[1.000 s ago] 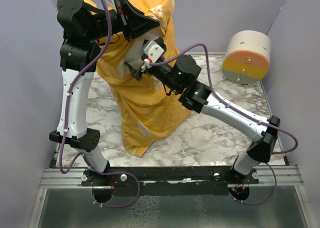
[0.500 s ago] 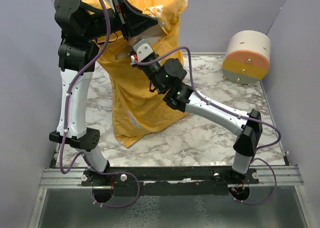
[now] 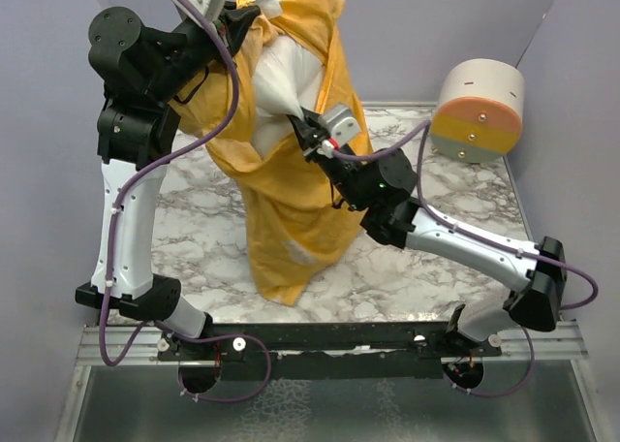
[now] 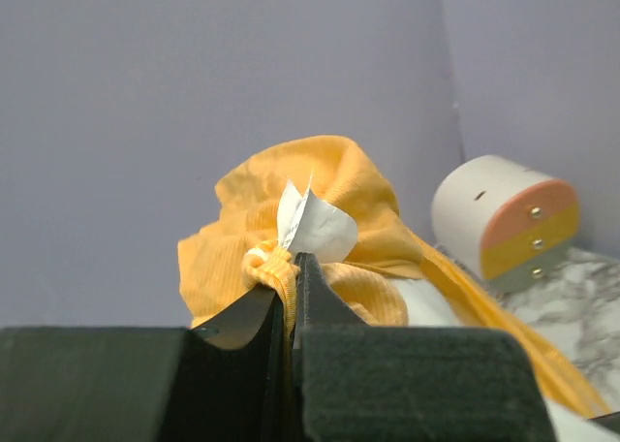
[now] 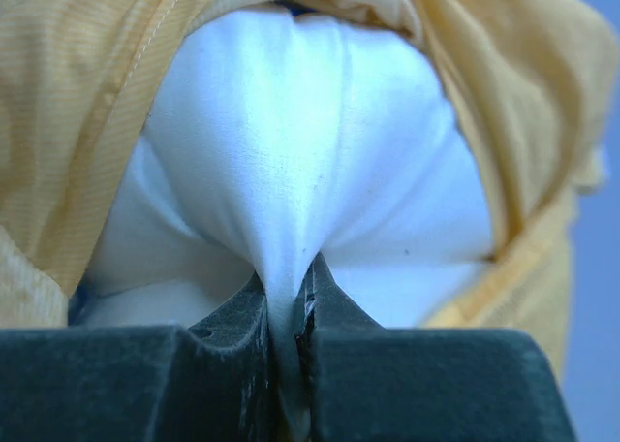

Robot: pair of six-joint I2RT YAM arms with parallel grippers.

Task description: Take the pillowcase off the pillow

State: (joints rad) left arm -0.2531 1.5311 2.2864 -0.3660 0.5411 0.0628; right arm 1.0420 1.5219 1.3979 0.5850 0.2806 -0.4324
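Top cam: I see the case, yellow-orange side out, hanging as a long sack from up near the back wall down to the desk. Its bottom end rests on the marble between the two arms. L pincer is raised high at top-centre, at the case's upper bunch, by a small white tag; I can't read the jaw gap from here. The case mouth gapes toward the R side and the pillow bulges out of it, white, in the upper half of the sack. R pincer is at the lower tip of that white bulge, w/ the fabric drawn to a point at it. A cream-and-orange cylinder sits far R on the desk, well apart from the fabric. L wrist cam: fingers are together, w/ a bunched yellow-orange hem of the case clamped between them. The tag stands just above the pinch, more case is heaped behind it, a bit of white pillow shows lower R, and the cylinder is beyond. R wrist cam: R pincer is closed tight on a fold of the pillow, which pulls into a taut cone down to the tips. The case rims the pillow on L, top and R.
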